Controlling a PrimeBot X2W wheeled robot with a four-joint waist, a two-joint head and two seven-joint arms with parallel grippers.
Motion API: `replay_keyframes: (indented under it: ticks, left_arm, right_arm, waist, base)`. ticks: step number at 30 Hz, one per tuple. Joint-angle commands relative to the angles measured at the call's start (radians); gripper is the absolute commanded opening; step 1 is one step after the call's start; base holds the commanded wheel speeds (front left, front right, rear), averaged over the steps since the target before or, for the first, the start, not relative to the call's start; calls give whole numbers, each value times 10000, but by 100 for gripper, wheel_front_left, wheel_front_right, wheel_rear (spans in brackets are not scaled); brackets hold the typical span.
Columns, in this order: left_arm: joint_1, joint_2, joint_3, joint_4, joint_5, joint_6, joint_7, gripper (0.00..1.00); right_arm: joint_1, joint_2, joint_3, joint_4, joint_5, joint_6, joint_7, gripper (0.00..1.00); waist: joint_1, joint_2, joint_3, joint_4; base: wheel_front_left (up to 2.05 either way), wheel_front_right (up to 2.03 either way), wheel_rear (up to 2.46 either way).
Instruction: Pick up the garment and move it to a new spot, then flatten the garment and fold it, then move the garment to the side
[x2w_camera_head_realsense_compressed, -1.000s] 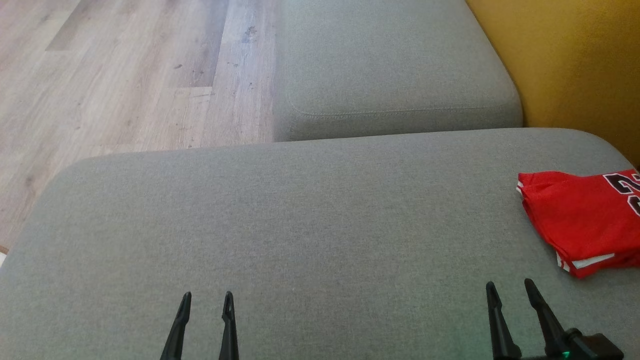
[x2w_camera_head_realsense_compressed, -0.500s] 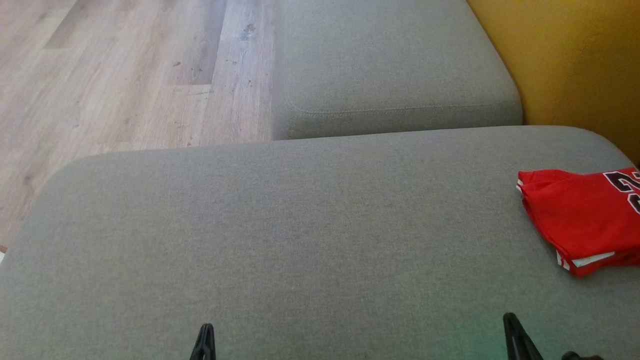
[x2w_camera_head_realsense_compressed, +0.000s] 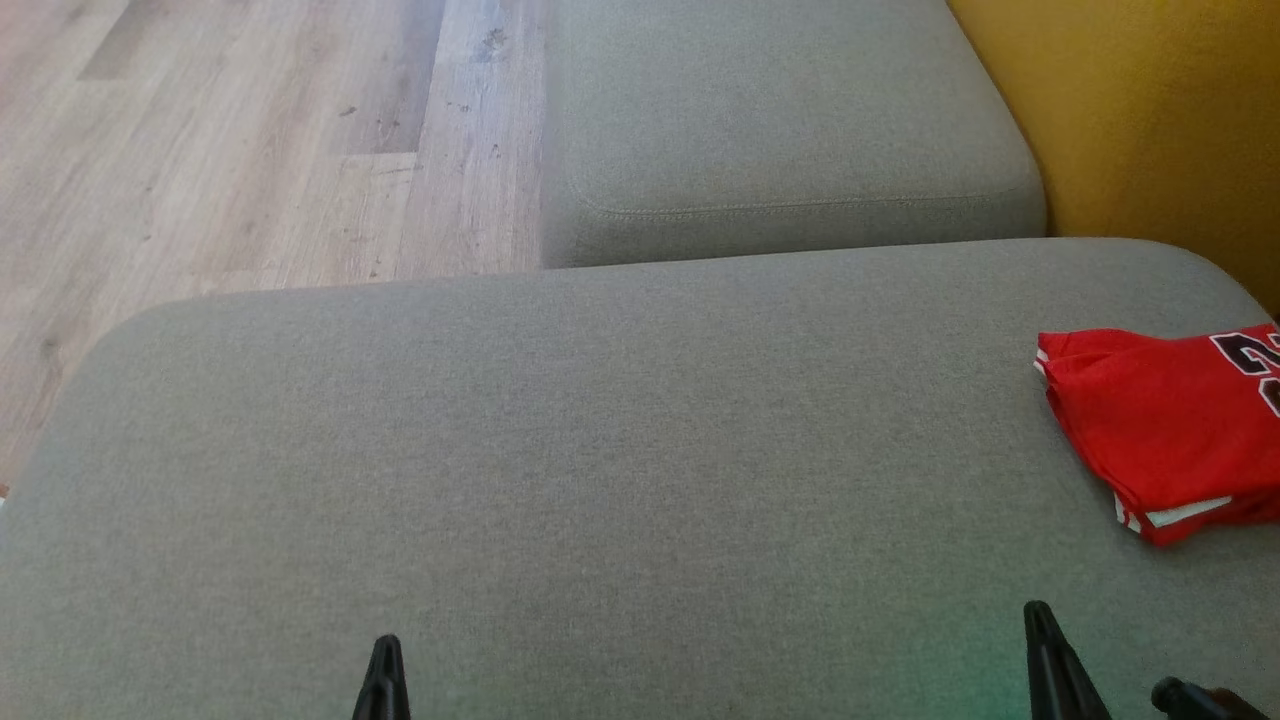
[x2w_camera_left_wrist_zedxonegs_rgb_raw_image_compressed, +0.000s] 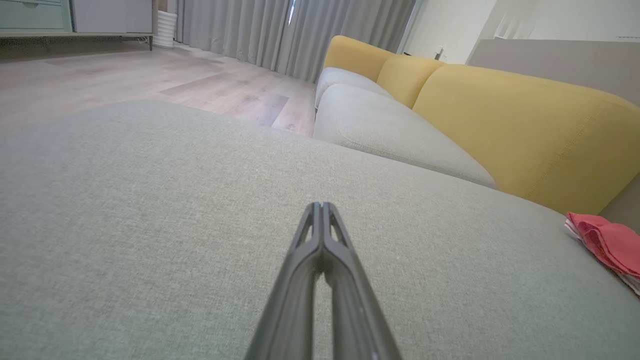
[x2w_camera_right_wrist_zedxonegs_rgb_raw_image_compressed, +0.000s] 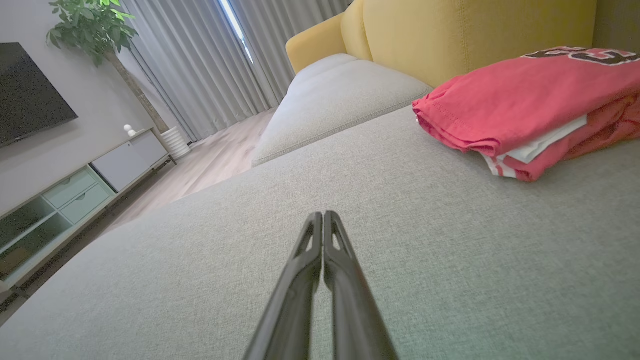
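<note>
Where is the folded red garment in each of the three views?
Head view: garment at the right edge, middle height, on the grey cushion.
Left wrist view: garment at the far right edge, below middle.
Right wrist view: garment large at the upper right.
Shared landmark: the yellow backrest, above the garment in every picture.

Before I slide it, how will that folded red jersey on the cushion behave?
Probably floppy: the red jersey is thin cloth in soft stacked layers, so lifting one edge would likely unfold it. Likely light, since it barely dents the grey cushion. Pushed, the woven cushion may drag the bottom layer and bunch it.
</note>
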Motion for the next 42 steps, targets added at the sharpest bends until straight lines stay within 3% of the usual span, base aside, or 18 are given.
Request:
replay_keyframes:
  ticks: [1,42]
  left_arm:
    - [-505,80,186,-235,-342,-73,43,0]
    - [-1822,195,1202,221,-5280,-791,1098,0]
  right_arm:
    - [-514,-91,-52,-265,354,12,59,0]
    - [-1866,-147,-516,-17,5151,34,1141,0]
  waist:
    - [0,0,24,-5]
    - [0,0,591,-108]
  base:
    - [0,0,0]
    - [0,0,0]
